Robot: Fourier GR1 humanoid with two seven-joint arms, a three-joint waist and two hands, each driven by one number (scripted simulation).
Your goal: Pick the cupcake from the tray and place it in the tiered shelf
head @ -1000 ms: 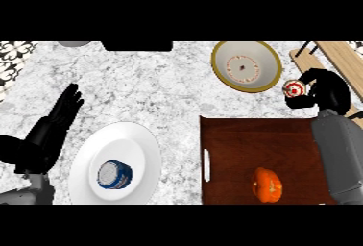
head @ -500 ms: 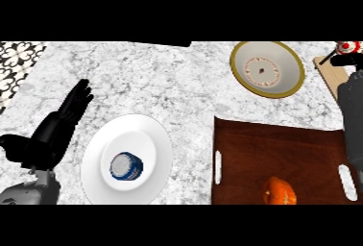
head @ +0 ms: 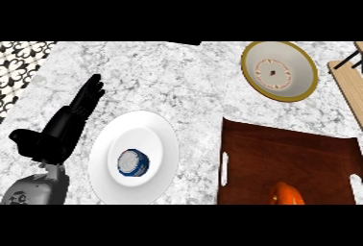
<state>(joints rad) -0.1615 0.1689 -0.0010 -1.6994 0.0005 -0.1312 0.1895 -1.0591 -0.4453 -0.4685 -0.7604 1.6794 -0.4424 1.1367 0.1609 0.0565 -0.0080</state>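
**Our left hand (head: 62, 126) rests open at the view's left, holding nothing.**

Nearest us, the grey left forearm (head: 34, 188) comes in at the lower left corner. Its black hand has straight fingers pointing away from us and touches no other thing. Just to its right we see a white plate (head: 145, 129) carrying a small blue-rimmed round thing (head: 132, 161), perhaps a cup seen from above. At the lower right lies the brown tray (head: 284, 151), and on it is an orange thing (head: 287, 194) cut off by the view's lower edge. The cupcake does not show, so we cannot tell where it is. Farther off on the marble counter (head: 177, 79) sits a gold-rimmed bowl (head: 300, 56). At the right edge is a pale wooden slat (head: 349, 93), which may belong to the tiered shelf.
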